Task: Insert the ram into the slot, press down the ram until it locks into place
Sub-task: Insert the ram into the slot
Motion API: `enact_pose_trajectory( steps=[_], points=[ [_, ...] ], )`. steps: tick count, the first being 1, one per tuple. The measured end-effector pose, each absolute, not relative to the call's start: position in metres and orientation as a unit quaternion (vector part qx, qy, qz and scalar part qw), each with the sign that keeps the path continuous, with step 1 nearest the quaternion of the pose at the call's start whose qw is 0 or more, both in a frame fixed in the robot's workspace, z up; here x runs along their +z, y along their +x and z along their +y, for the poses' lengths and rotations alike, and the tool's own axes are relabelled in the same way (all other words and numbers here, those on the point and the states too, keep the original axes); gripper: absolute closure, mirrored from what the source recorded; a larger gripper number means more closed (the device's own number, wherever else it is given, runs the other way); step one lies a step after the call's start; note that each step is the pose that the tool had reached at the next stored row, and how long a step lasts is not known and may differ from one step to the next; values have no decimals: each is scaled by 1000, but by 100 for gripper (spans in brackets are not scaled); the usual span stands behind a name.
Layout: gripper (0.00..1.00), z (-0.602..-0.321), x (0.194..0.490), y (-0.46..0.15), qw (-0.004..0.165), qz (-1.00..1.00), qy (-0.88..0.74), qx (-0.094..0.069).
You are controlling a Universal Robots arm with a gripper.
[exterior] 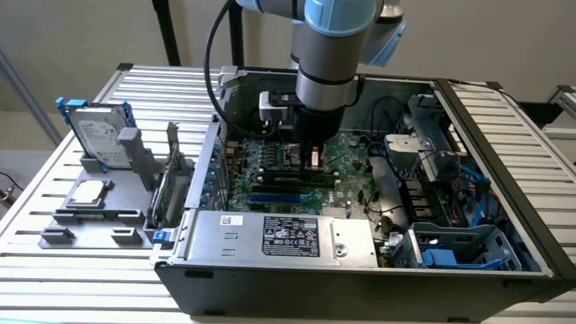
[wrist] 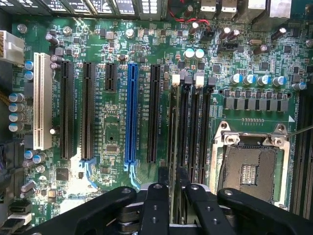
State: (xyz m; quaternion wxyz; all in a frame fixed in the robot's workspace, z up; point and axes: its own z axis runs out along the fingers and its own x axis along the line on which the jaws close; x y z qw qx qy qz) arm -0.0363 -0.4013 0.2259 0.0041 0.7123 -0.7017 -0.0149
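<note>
**Exterior view:** the ram (exterior: 312,157) is held upright, clamped between the jaws, low inside the computer case (exterior: 360,287) over the slot (exterior: 295,177).

**Wrist view:** the ram is seen edge-on, in line with the slot (wrist: 174,127); contact cannot be told. It is best kept vertical and pressed evenly towards both end latches.

The green mainboard (wrist: 117,142) carries 1 long white plastic socket (wrist: 42,100), 1 bright blue plastic socket (wrist: 131,117), 4 narrow black latched memory sockets (wrist: 195,132) and 1 square metal-framed processor socket (wrist: 249,169).
</note>
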Motion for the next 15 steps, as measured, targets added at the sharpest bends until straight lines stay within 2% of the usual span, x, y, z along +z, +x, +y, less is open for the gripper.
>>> enact_pose_trajectory(
  steps=[9, 12, 15],
  points=[
    [78, -401, 243, -40, 4, -702, 712, -16],
    [90, -401, 243, -41, 4, -702, 712, -16],
    [90, -401, 244, -41, 4, -702, 712, -16]
  ],
)
